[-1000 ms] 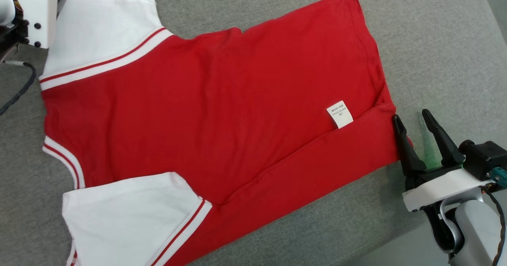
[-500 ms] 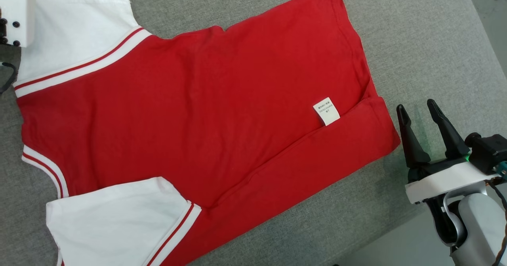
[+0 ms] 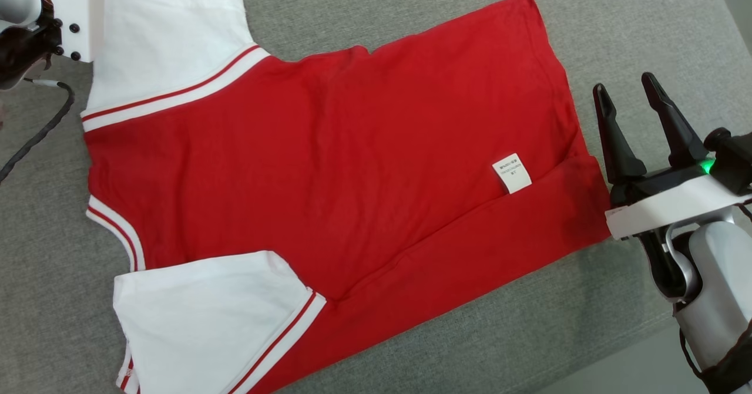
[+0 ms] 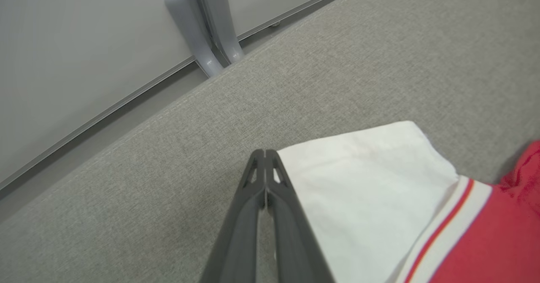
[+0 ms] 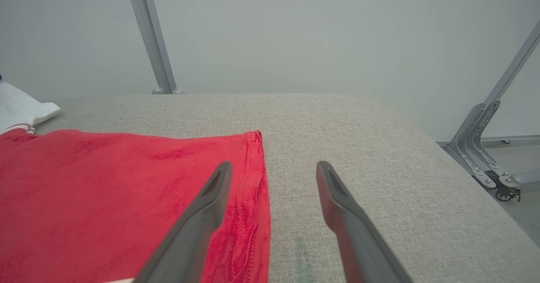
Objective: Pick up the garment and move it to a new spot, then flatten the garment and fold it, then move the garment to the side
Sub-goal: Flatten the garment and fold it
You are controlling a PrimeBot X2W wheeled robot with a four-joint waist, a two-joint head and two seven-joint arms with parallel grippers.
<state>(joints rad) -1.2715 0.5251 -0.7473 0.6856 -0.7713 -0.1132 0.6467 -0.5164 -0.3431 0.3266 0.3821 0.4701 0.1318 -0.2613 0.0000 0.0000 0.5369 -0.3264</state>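
Beside right tool (image 3: 624,83): garment (image 3: 329,165) | left tool (image 4: 264,153) closed at white sleeve (image 4: 367,190)

Head view: garment (image 3: 329,165) w/ lower white sleeve (image 3: 200,323) cut by bottom edge; label (image 3: 512,172) txt too small to read. Left wrist view: left end effector (image 4: 265,165) covers upper white sleeve (image 4: 358,181) edge, can't tell if fabric's pinched. Right wrist view: garment cut off left & bottom.

- One shirt (image 3: 329,165), red body with white trim.
- Two sleeves (image 3: 164,47), white, one at each shoulder.
- One label (image 3: 512,172), white, on the red cloth.
- Two grippers: left gripper (image 4: 265,154), right gripper (image 3: 624,84).
- One table (image 3: 411,6), grey padded top.
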